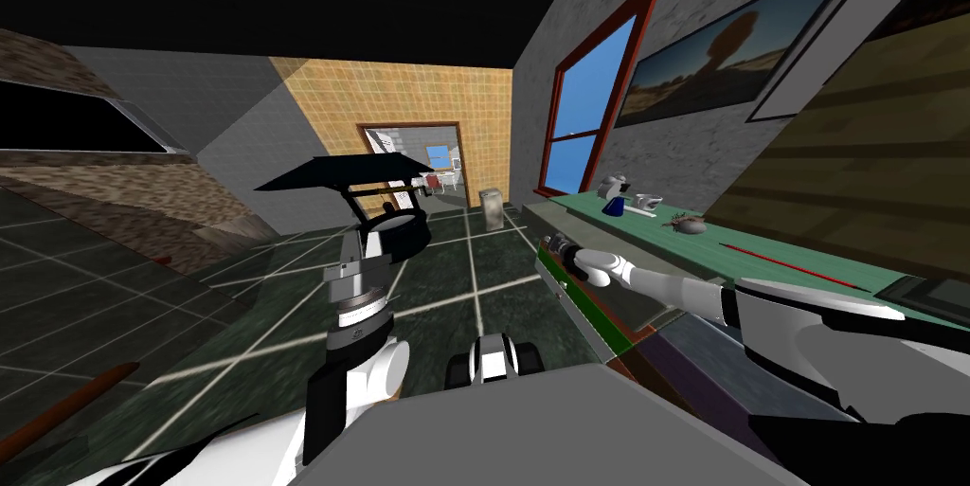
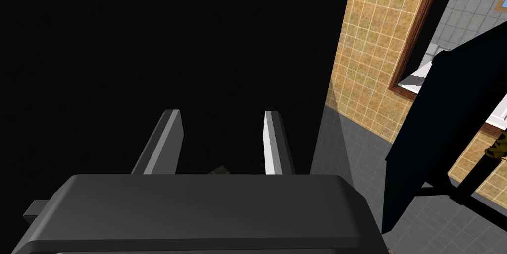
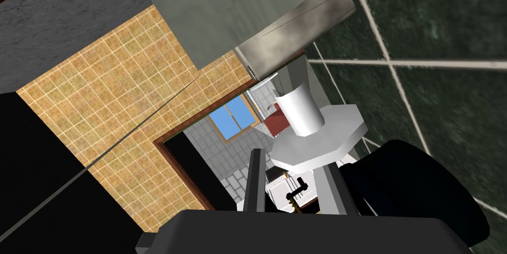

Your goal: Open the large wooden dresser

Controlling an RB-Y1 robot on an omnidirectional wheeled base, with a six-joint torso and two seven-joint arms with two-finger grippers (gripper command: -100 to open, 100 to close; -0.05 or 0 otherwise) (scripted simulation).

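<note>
The dresser (image 1: 758, 248) is a long low unit along the right wall, with a green top and a front of green and dark panels (image 1: 592, 319). My right arm reaches forward along that front. My right gripper (image 1: 552, 245) is beside the upper front edge, near the far end. In the right wrist view the dresser's grey-green face (image 3: 247, 8) lies off to one side of the right gripper (image 3: 291, 161), which is partly open with a white knob at its fingertips. My left gripper (image 1: 352, 243) is raised over the floor, away from the dresser. The left gripper (image 2: 220, 115) is open and empty.
A black table-like thing (image 1: 350, 172) with a round black base (image 1: 398, 234) stands ahead of the left arm. A grey bin (image 1: 491, 208) sits by the doorway (image 1: 426, 168). A blue vase (image 1: 613, 207), white ware (image 1: 647, 201) and a bowl (image 1: 690, 225) stand on the dresser.
</note>
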